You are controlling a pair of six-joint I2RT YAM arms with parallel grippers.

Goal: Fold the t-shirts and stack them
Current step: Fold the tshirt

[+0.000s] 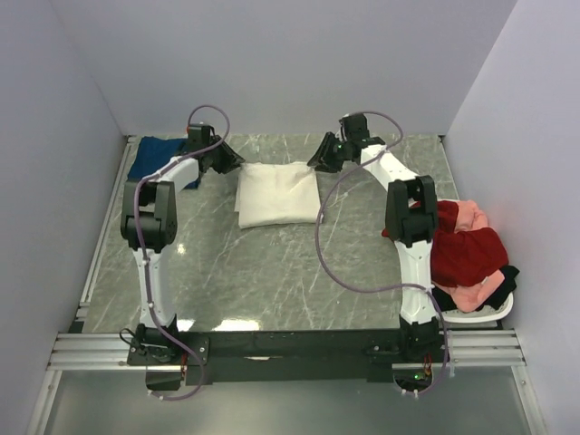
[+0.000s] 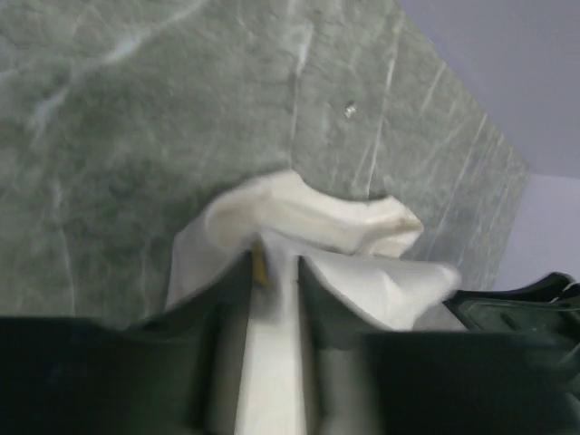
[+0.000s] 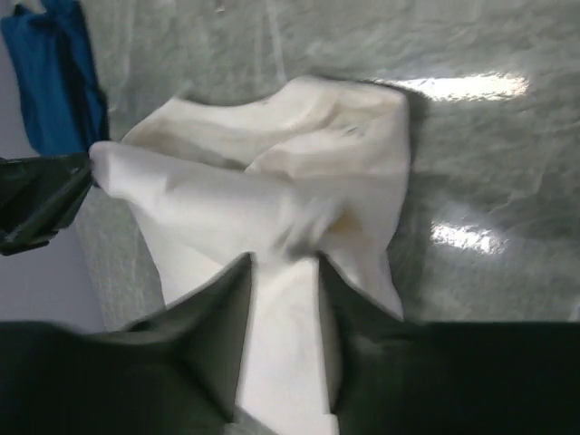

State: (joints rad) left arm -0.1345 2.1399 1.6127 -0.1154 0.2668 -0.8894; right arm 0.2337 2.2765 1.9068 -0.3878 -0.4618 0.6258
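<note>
Hanging over the far edge of the cream shirt (image 1: 278, 195) are both grippers. The left gripper (image 1: 225, 158) is at its far left corner. The right gripper (image 1: 326, 156) is at its far right corner. Each one has cream cloth between its fingers. I cannot tell if they pinch the cloth or have let it go. The cream shirt lies folded in a block on the table (image 1: 272, 272), with its far corners bunched up toward the fingers.

What could go wrong? If one gripper lets go and the other does not, the cloth may get tugged and the fold may come undone. If a finger snags the cloth as it lifts, the shirt may slide or flip open. The blue shirt (image 1: 156, 159) lies left of the cream shirt, just past the left gripper, so a wide swing could drag it too.

Count: two grippers, one cream shirt, one blue shirt and one basket (image 1: 480, 315), well to the right of the cream shirt. On the basket sits a heap (image 1: 467, 254) of red, pink and black cloth. I cannot count how many shirts that is.
</note>
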